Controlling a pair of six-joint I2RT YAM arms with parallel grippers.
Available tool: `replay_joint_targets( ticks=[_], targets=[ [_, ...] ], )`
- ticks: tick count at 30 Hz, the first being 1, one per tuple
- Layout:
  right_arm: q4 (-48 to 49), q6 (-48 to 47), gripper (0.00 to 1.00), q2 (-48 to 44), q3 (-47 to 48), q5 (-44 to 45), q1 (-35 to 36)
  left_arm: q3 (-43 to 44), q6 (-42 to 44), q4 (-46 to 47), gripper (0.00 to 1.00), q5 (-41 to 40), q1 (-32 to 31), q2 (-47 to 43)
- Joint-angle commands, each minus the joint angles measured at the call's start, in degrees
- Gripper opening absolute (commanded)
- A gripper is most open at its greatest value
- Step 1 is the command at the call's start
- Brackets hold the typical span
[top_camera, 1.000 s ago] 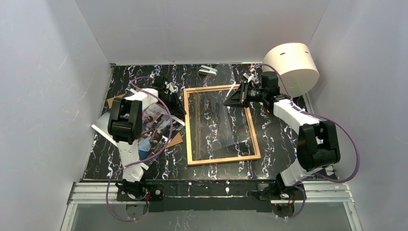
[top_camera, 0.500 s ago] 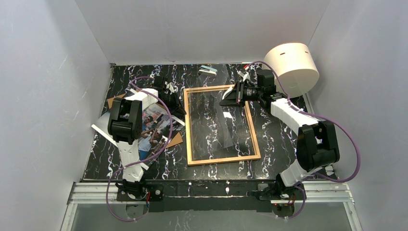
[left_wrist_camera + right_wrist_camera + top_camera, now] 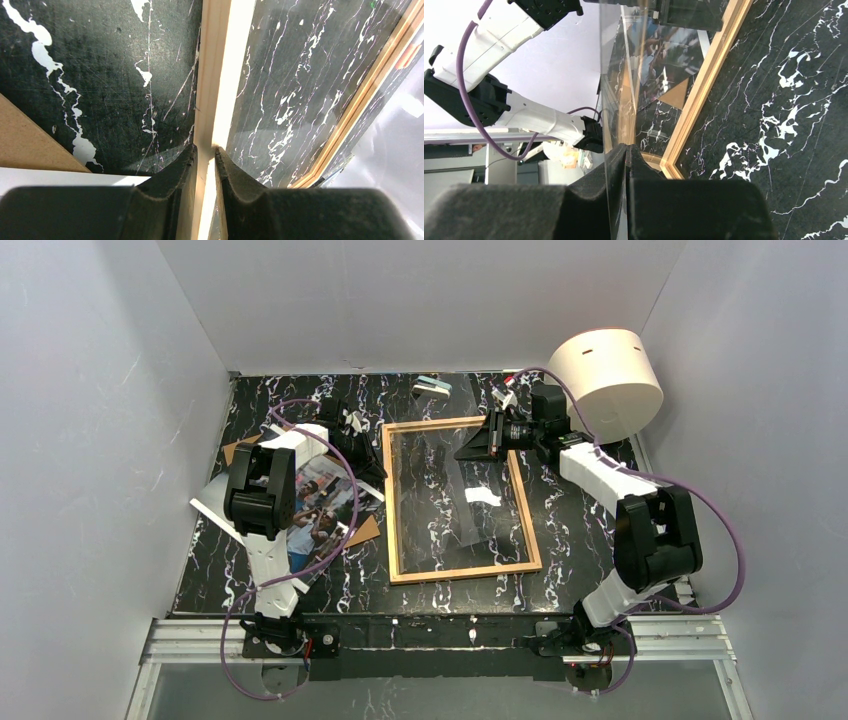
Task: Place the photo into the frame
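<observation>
frame (image 3: 462,569): I see it lying flat in the middle of the desk (image 3: 570,530), long axis running near to far, the far end skewed a little left.
glass pane (image 3: 619,90): tilted up out of the frame along its whole right side, its left edge down at the frame's left rail.
right tool (image 3: 626,146): narrow, pinching the raised right edge of the glass pane.
left tool (image 3: 205,149): narrow, its fingers on either side of the frame's left rail (image 3: 215,75), gripping it.
photo (image 3: 318,502): picture side up, just left of the frame, partly under my left arm, resting on the brown cardboard (image 3: 365,531); long axis slanted.
edges: the photo's right corner is close to the left rail; I cannot tell if they touch.
open room: bare desk right of the frame and along its near rail; the white cylinder (image 3: 606,380) crowds the far right corner.
</observation>
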Motion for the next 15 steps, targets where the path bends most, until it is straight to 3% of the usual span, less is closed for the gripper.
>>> replay_joint_targets(
  ticks=[1,15],
  targets=[
    [0.69,-1.32,0.12,0.59,2.73,-0.83,0.32,-3.58,3.11,-2.25,0.17,-9.71,-1.12,5.71],
    [0.63,-3.04,0.12,2.18,3.72,-2.36,0.69,-3.38,3.11,-2.2,0.17,-9.72,-1.14,5.92]
  ],
)
